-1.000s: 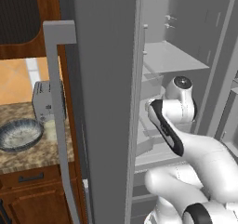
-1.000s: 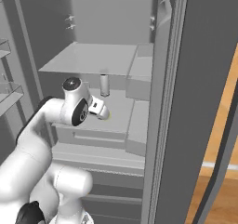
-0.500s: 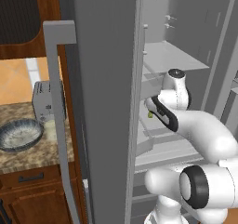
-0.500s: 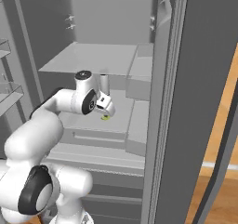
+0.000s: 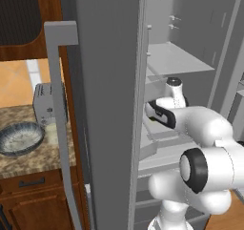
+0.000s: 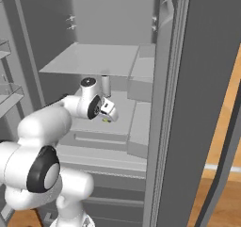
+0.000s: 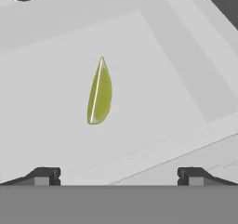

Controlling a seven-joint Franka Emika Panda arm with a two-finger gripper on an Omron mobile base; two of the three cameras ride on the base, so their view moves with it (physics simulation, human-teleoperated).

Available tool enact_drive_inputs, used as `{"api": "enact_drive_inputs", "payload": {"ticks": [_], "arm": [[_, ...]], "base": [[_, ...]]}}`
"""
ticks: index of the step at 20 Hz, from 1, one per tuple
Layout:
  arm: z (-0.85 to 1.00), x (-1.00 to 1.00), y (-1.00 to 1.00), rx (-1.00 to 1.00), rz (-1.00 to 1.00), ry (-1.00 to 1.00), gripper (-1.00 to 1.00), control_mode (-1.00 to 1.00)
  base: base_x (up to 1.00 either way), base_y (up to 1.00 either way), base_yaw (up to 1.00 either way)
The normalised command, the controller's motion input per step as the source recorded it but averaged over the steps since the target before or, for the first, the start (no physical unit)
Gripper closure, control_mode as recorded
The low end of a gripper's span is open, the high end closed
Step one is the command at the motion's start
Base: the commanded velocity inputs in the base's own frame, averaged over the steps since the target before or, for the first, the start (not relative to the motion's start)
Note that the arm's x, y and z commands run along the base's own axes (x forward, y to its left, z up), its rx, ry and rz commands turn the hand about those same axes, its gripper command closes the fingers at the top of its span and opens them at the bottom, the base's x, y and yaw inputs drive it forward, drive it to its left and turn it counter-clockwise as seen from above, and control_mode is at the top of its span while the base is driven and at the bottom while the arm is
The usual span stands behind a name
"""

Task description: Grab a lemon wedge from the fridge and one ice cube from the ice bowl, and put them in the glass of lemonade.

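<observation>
The gripper [image 7: 116, 174] has reached deeper into the fridge [image 6: 141, 80], fingers spread above the smooth, pointed lemon wedge [image 7: 99, 93].

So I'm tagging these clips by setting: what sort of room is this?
Most likely a home kitchen: an open fridge, a toaster on a stone counter, with wooden cabinets below.

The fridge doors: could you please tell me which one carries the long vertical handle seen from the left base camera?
The grey door standing open beside the wooden counter cabinet, bearing the handle.
</observation>
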Motion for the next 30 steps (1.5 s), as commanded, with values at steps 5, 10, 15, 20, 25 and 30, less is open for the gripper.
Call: {"api": "enact_drive_inputs", "payload": {"ticks": [5,10,15,20,25,30], "arm": [[-0.16,0.39,0.15,-0.01,-0.05,0.0,-1.0,-1.0],[-0.45,0.27,0.02,-0.01,-0.02,0.0,-1.0,-1.0],[-0.36,0.13,0.0,0.0,0.0,0.0,-1.0,-1.0],[-0.08,0.11,0.0,0.0,0.0,0.0,-1.0,-1.0],[0.19,0.11,0.0,0.01,0.0,0.0,-1.0,-1.0],[0.0,0.4,0.0,0.0,0.0,0.0,-1.0,-1.0]], "base": [[0.0,0.0,0.0],[0.0,0.0,0.0],[0.0,0.0,0.0],[0.0,0.0,0.0],[0.0,0.0,0.0],[0.0,0.0,0.0]]}}
